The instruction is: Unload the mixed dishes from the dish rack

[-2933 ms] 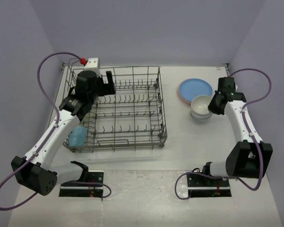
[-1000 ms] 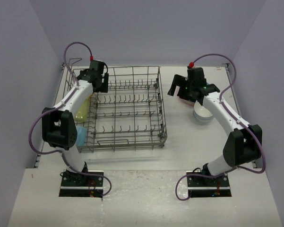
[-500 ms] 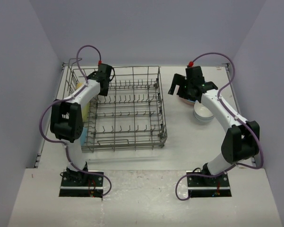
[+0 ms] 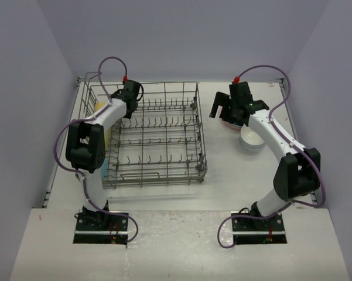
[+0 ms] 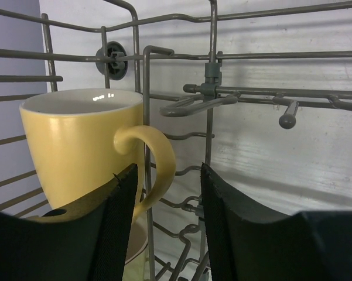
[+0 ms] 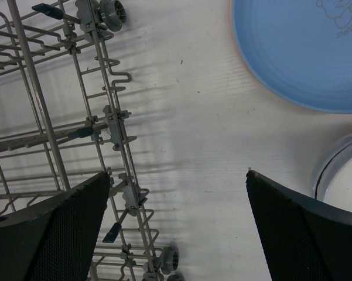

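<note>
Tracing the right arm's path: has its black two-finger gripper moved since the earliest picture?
Yes. The right gripper has moved left, away from the stacked white bowls, towards the large grey wire dish rack.

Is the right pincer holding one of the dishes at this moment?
No, the right pincer stands wide open over the table, between the dish rack and the blue plate.

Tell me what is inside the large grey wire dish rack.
A yellow handled mug at the left side, handle between the jaws of the left gripper. Nearer the front, a light-blue piece shows, mostly covered by that arm.
</note>
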`<state>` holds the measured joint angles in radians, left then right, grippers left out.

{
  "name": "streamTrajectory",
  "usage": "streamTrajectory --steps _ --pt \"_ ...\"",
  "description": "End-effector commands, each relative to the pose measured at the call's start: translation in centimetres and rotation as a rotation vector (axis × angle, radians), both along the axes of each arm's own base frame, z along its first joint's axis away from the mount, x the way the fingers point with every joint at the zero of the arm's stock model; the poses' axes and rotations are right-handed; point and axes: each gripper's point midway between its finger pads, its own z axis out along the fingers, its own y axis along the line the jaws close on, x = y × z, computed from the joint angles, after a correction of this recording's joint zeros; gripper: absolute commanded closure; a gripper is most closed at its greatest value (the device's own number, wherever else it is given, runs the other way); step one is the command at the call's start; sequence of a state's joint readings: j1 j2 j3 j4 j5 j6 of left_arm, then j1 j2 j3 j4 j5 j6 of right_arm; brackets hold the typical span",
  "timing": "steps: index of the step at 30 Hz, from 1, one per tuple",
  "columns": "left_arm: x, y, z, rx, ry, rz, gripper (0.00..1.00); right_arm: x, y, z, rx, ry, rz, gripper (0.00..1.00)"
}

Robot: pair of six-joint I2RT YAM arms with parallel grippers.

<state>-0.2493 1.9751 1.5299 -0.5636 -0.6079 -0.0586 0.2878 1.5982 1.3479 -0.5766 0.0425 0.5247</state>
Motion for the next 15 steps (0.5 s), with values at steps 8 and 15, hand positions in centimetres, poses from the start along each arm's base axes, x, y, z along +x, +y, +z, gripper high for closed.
streamTrajectory --steps 8,15 --pt "2.2 1.0 2.1 0.061 -0.125 0.051 0.69 0.4 -0.3 0.8 -0.011 -0.022 -0.036 0.01" --pt "2.0 1.5 2.0 0.087 -0.131 0.077 0.9 0.3 -0.5 1.1 -0.011 -0.033 -0.041 0.01"
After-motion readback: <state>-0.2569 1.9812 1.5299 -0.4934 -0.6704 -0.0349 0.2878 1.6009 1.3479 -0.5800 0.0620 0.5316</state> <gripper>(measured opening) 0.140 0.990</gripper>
